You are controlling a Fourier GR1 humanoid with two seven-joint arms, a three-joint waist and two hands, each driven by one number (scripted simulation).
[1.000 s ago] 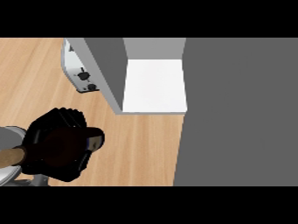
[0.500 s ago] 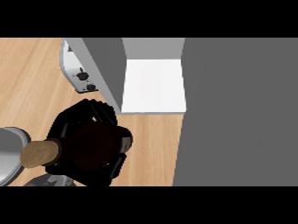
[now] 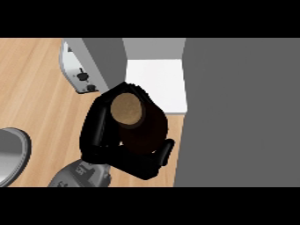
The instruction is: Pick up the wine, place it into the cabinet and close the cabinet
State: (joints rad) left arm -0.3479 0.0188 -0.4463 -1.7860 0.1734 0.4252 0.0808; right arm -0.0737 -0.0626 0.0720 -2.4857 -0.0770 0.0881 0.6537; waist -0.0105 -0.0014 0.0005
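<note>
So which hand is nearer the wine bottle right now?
Left. The left hand is curled round the wine bottle, fingers on its left side and thumb on its right, beside the cabinet. The right hand is not in view.

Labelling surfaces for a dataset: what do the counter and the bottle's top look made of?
Counter: looks like light wood, matt, with faint lengthwise grain. Top of the wine bottle, held in the left hand: tan and speckled, probably cork.
</note>
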